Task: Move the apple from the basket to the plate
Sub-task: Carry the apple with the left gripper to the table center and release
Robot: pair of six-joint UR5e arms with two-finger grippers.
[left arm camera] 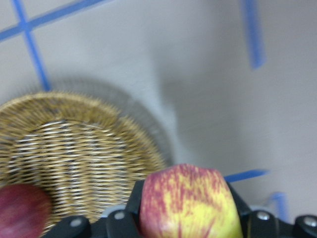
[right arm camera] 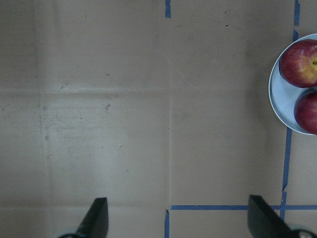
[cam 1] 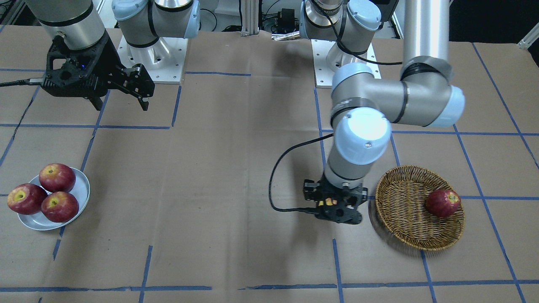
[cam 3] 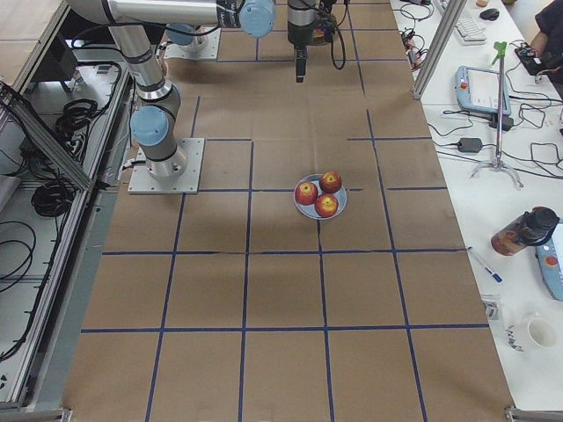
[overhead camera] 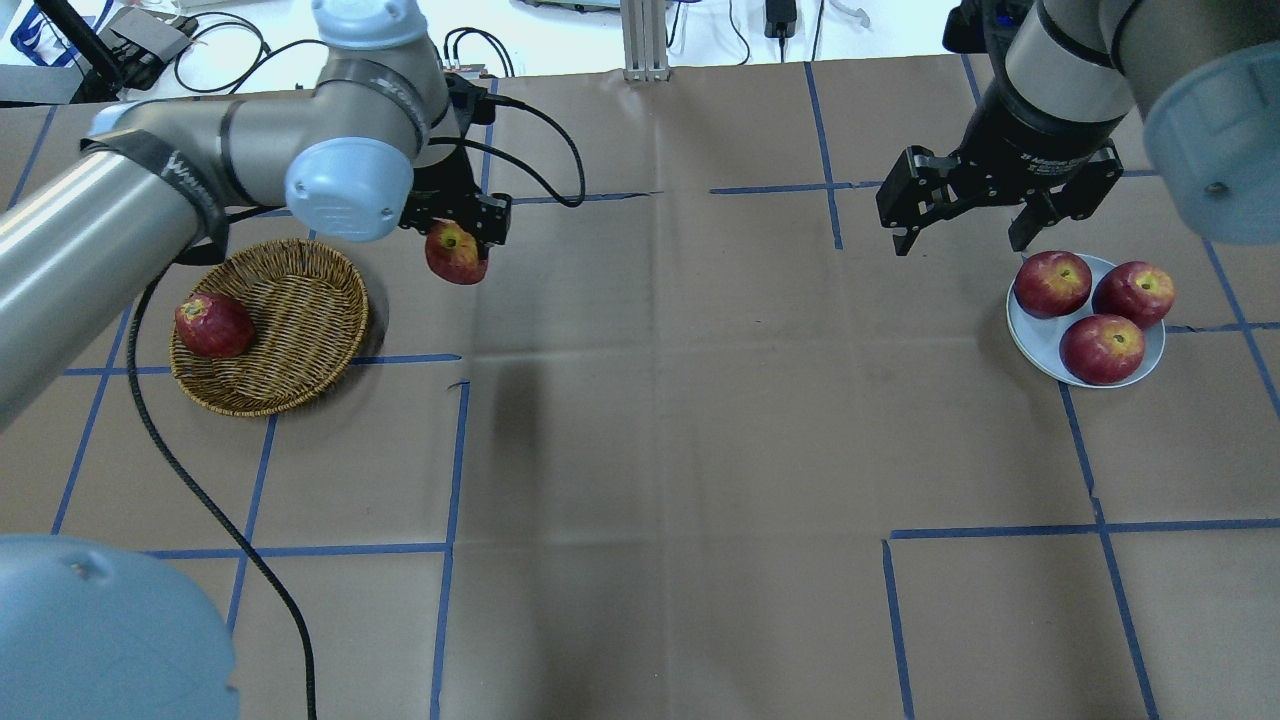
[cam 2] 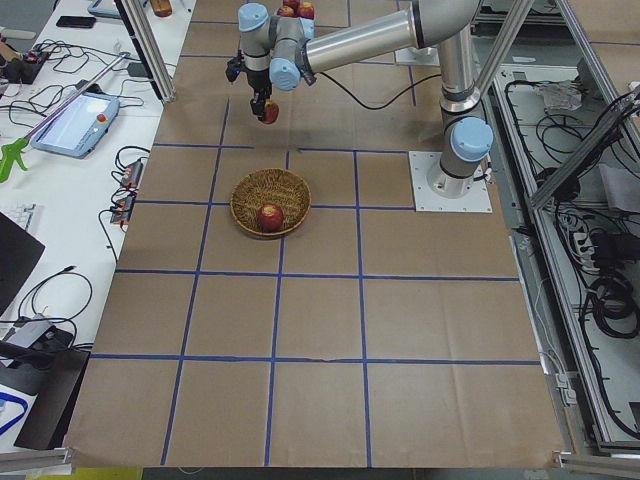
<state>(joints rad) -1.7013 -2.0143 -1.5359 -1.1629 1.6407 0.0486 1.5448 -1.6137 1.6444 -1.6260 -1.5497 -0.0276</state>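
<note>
Left gripper (overhead camera: 455, 236) closed snugly on apple (left arm camera: 187, 203), lifted clear, just past basket (overhead camera: 300, 310) rim.

Pinches fruit across its sides, yellow patch showing, high enough, seemingly, to miss that rim on the way out. Dark apple (overhead camera: 213, 325) behind and below, against the basket's far wall. Well off across the table (overhead camera: 650, 420), right gripper (overhead camera: 960, 240) spread wide and empty, probably posted for a handover; just beyond it, plate (overhead camera: 1035, 342) crowded with three apples (overhead camera: 1100, 348), little room left.

Place: robotics lab.
Bench: paper-covered table (overhead camera: 700, 420) gridded with blue tape (overhead camera: 1000, 531).
Surroundings: teach pendant (cam 2: 68, 122), trailing cables (cam 2: 603, 292), aluminium framing (cam 2: 143, 50).
</note>
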